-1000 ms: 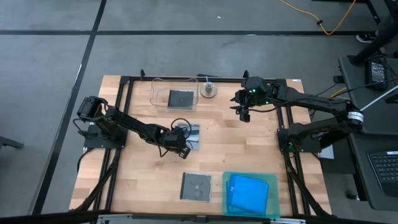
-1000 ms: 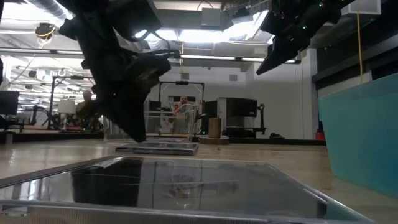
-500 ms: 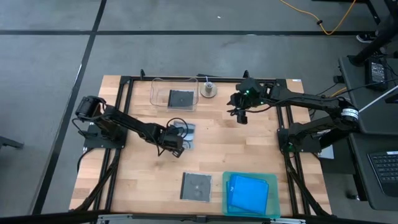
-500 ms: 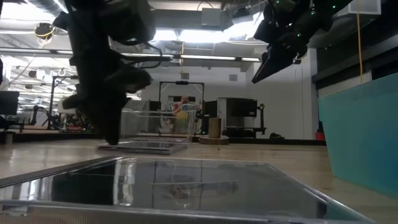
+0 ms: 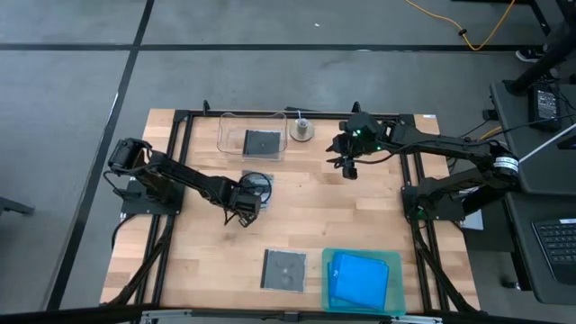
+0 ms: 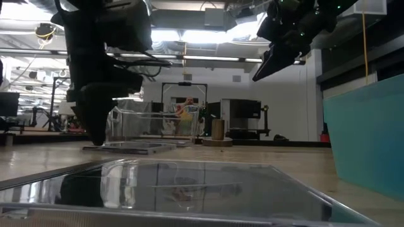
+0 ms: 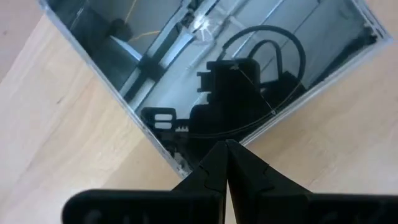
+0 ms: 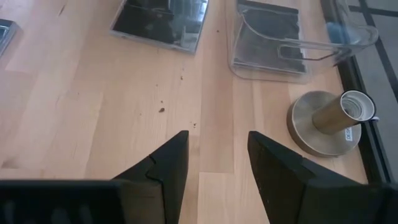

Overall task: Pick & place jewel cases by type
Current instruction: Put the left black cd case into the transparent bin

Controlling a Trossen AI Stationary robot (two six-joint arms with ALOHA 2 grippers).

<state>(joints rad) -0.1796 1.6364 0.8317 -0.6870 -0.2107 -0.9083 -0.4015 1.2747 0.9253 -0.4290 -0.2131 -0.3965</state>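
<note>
**Left gripper pinched at a grey case, right gripper spread above the table**

You have no readable writing, brand or label anywhere in these views; the disc artwork on the grey-black cases is too small to make out.

Start with the wooden table [image 5: 297, 225]. Toward 5 o'clock on it sits the teal tray [image 5: 391, 265], with the blue jewel cases [image 5: 358, 279] stacked inside; you cannot count them from above. Toward 12 o'clock stands the clear tub [image 5: 230, 135], holding one grey-black jewel case [image 5: 262, 142] flat on its floor. At 6 o'clock, just beside the tray, a second grey-black case [image 5: 284, 268] lies flat on the bare wood.

The third grey-black case [image 5: 259, 183] lies near the table's centre, below the tub. Your left gripper [image 5: 245, 205] is down at that case's 7 o'clock corner. In the left wrist view its fingers [image 7: 208, 174] are pressed together, tips at the case's edge [image 7: 205, 81]; you cannot tell whether the edge is pinched between them or merely touched. The case's glossy lid mirrors the arm and ceiling.

Your right gripper [image 5: 348, 168] hangs above the table toward 1 o'clock, its fingers [image 8: 166, 163] spread apart and holding nothing, well apart from every case. At 12 o'clock, just beside the tub, a small brass-coloured cylinder on a round base [image 5: 301, 130] stands between the tub and the right arm.
</note>
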